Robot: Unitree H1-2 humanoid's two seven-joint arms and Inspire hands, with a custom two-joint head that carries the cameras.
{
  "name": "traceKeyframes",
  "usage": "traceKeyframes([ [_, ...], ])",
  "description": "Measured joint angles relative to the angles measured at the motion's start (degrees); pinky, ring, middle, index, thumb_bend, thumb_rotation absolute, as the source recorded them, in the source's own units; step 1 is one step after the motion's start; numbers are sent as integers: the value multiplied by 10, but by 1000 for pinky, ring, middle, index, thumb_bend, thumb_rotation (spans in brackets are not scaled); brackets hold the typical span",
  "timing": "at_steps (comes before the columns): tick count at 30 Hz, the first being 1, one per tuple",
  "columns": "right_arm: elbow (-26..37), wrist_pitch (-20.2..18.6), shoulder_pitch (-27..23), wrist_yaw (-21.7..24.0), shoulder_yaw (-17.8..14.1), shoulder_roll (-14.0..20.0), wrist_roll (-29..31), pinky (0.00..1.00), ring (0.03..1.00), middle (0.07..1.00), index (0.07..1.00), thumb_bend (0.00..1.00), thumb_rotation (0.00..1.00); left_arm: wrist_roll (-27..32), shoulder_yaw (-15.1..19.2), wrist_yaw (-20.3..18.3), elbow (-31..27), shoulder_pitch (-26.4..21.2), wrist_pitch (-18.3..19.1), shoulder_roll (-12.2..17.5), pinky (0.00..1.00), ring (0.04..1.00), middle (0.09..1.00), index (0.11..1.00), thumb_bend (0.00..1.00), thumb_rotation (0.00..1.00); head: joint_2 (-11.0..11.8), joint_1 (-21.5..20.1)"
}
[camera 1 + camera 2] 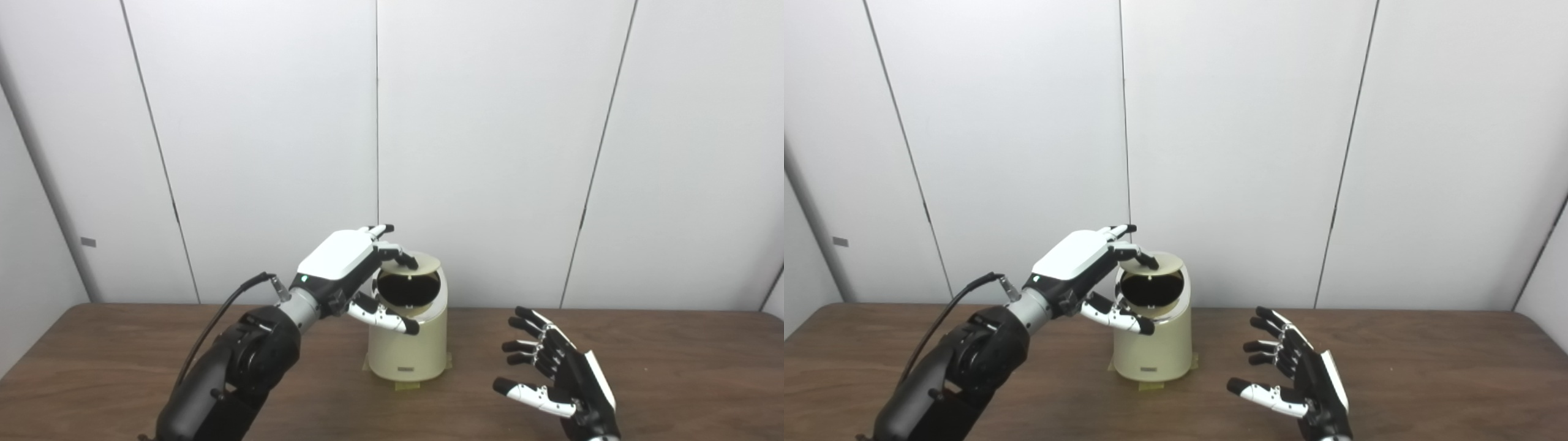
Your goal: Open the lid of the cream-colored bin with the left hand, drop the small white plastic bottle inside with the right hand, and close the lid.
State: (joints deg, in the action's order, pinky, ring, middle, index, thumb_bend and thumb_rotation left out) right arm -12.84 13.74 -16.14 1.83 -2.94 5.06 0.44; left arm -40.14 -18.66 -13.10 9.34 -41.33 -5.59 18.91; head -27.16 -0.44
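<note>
No readable text anywhere. Cream bin (408, 343) has a small dark label low on its front, below the left hand (343, 260), but it's too small & blurred to make out. No brands, nos. or signs elsewhere.

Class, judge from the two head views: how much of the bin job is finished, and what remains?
Done: the bin is open, its lid tipped back. In hand: the left hand has fingers at the lid. The right hand is open and empty; no bottle is visible, so it may already be inside. Left: closing the lid.
</note>
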Motion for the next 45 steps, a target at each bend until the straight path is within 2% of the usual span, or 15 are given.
traceKeyframes([
  [18, 7, -3, 0, 0, 0, 0, -1, 585, 658, 798, 819, 865, 193, -23, -4, -5, -4, 6, -11, 7, 1000, 973, 745, 734, 1000, 459, -9, -2],
  [26, 13, -15, 0, 0, 1, -4, -2, 574, 651, 795, 820, 855, 177, -66, -35, -3, -4, 13, -30, 10, 1000, 949, 743, 736, 1000, 485, -12, -4],
  [30, 20, -21, 2, 0, 0, -6, -2, 587, 649, 796, 819, 862, 188, -88, -44, 11, -4, 19, -45, 11, 1000, 939, 749, 742, 1000, 473, -15, -5],
  [45, 27, -32, 4, 0, -1, -8, 4, 598, 651, 798, 815, 869, 199, -154, -81, 30, -3, 19, -46, 21, 1000, 937, 736, 720, 1000, 449, -17, -7],
])
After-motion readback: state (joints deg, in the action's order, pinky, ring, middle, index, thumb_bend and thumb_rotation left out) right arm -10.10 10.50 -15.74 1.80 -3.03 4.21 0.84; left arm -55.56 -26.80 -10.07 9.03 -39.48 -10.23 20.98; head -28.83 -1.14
